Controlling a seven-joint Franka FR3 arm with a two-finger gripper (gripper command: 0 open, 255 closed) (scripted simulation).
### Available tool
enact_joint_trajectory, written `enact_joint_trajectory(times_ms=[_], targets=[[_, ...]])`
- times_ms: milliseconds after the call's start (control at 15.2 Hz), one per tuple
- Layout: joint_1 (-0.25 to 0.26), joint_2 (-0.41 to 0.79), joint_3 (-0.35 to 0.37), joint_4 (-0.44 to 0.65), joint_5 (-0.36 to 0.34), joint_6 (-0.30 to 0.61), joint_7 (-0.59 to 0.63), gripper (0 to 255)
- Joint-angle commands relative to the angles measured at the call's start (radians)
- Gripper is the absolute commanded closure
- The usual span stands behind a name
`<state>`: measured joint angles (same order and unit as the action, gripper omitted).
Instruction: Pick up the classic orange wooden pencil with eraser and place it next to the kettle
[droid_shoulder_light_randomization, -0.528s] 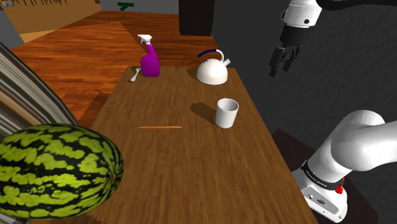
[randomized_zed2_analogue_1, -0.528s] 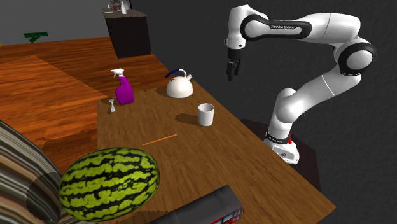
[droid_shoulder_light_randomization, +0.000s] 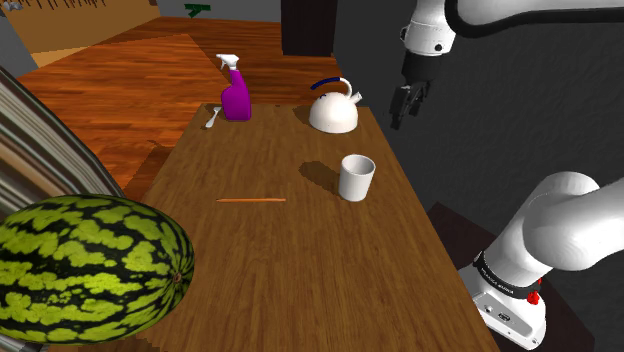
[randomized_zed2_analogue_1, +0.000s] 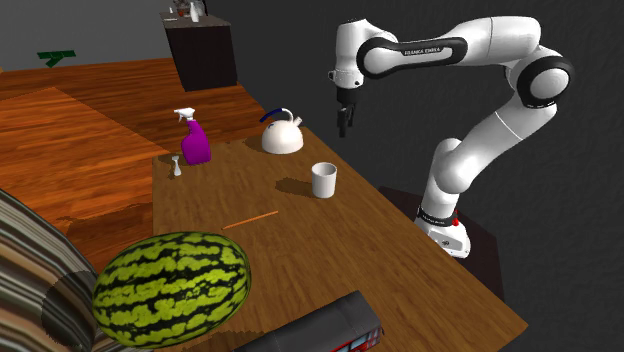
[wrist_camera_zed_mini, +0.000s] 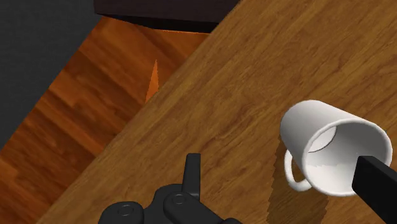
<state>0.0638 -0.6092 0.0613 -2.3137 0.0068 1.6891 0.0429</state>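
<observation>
Orange pencil is lying flat mid-table, with open surface all round it. White mug is standing just right of the shoulder view's centre, and the white kettle is sitting at the far end. Gripper is hovering beside the kettle, off the table's edge, fingers spread wide and holding nothing. Purple spray bottle and watermelon are sitting well apart from the pencil.

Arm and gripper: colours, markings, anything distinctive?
The arm has white rounded links with dark joints, a black band lettered in white on the upper link, and a small red mark near the base. The gripper is all black, with two fingers.
</observation>
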Motion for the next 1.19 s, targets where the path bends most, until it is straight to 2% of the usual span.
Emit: enact_joint_trajectory(times_ms=[0,594,1122], targets=[[0.018,0.062,0.022,0.024,-0.004,0.045,-0.014,0],[0.09,0.327,0.134,0.15,-0.055,0.202,-0.043,0],[0.151,0.566,0.231,0.301,-0.161,0.29,-0.041,0]])
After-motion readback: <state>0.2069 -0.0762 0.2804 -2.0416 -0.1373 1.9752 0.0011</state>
